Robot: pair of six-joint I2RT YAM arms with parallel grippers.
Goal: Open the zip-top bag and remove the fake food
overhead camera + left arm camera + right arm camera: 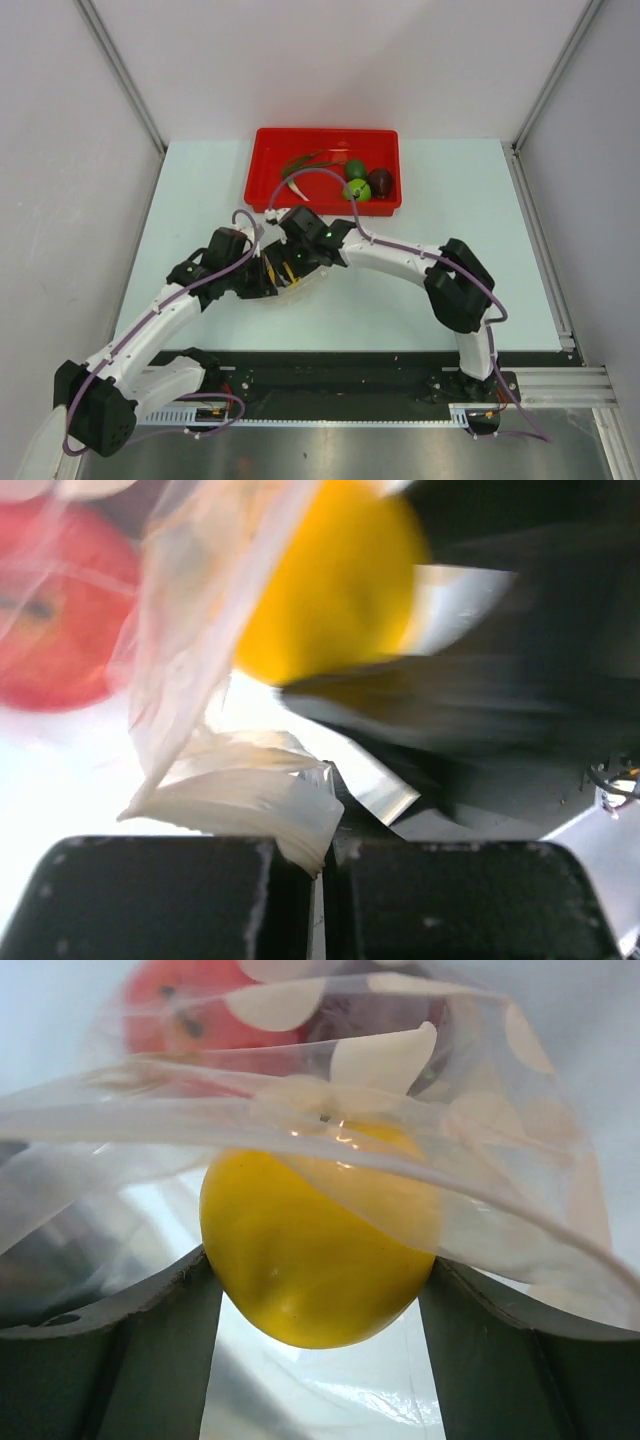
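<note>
— our left tool [322, 875] sits closest to its camera, clenched on a folded whitish edge of the zip-top bag [235, 795].
— and our right tool [318, 1305]?
— we see it grasping the yellow ball [310, 1240], clear film draped over it; the red ball [175, 1015] lies behind, inside the bag.
— where is all this?
— mid table [430, 290], both arms meeting near the red tray [262, 165] holding green and maroon toys [357, 190].
</note>
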